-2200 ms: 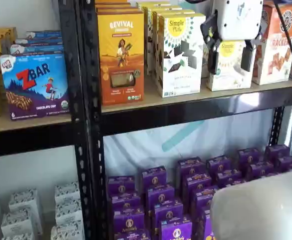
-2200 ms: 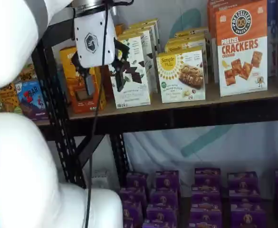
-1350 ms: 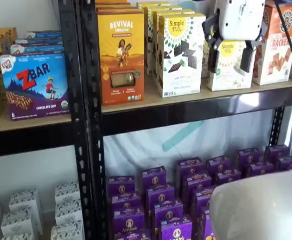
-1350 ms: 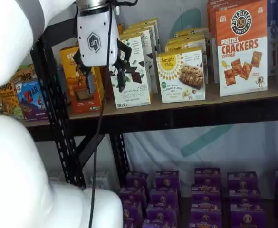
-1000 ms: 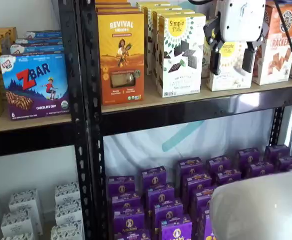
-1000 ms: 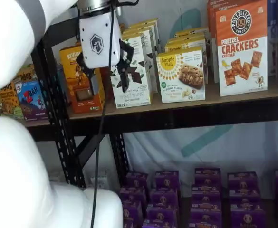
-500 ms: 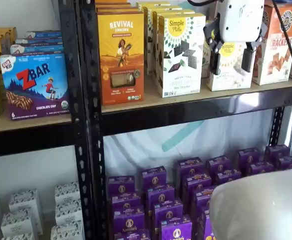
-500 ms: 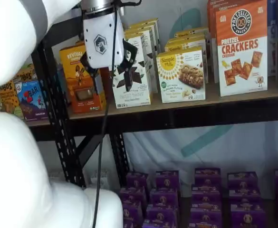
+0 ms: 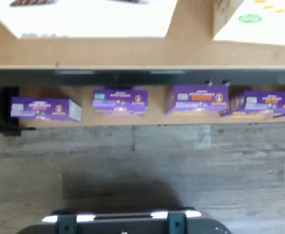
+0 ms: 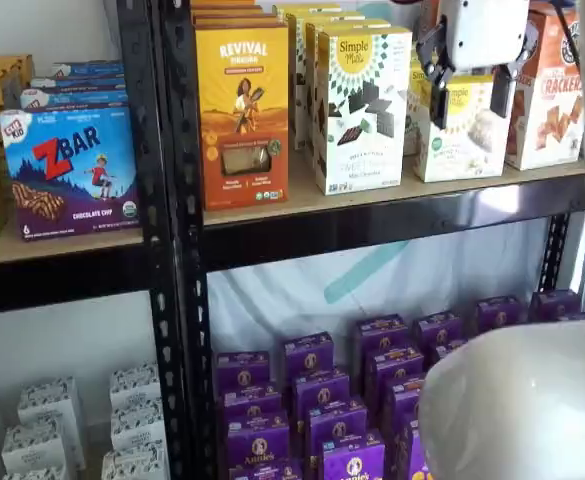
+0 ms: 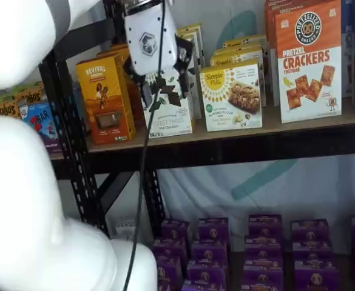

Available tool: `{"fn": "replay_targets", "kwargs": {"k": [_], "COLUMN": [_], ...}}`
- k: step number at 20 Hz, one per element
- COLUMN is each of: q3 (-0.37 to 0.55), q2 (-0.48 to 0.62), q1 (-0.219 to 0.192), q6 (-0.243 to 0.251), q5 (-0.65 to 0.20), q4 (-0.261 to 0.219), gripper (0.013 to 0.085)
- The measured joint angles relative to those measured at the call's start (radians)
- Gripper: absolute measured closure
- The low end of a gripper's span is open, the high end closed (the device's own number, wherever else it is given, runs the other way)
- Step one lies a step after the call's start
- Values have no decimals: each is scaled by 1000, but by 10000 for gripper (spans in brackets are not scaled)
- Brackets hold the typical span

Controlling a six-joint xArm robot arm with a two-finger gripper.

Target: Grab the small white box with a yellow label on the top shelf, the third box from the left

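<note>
The small white box [image 10: 464, 135] with a yellow round logo stands on the top shelf [image 10: 302, 203], right of a taller white box. It also shows in a shelf view [image 11: 232, 97], with its cookie picture facing out. My gripper [image 10: 469, 100] hangs in front of the shelf, its white body above and its two black fingers apart with a plain gap. It is open and empty. In one shelf view the fingers frame the small white box. In a shelf view the gripper [image 11: 163, 82] overlaps the taller box, well short of the shelf [image 11: 274, 126].
A taller white Simple Mills box [image 10: 362, 105] and an orange Revival box [image 10: 242, 110] stand left of the small box, a pretzel crackers box [image 11: 307, 60] to its right. Purple boxes [image 10: 322, 390] fill the lower level. A black post [image 10: 172, 300] and my white arm [image 11: 19, 182] are near.
The gripper has moved sideways toward the small white box. Its fingers stay apart and empty. The boxes have not moved.
</note>
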Motion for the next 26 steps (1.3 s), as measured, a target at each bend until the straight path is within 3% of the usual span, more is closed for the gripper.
{"fn": "replay_targets", "kwargs": {"k": [4,13,18,26], "q3": [-26,-101,-166,-233], "q2": [56,179,257,338], "q1": [-72,-174,-202,-213], "q6": [-64,-161,-189,-200], "q5": [-52,-160,-158,-154], "q4": [21,40,60,70], "gripper": [130,130,130,130]}}
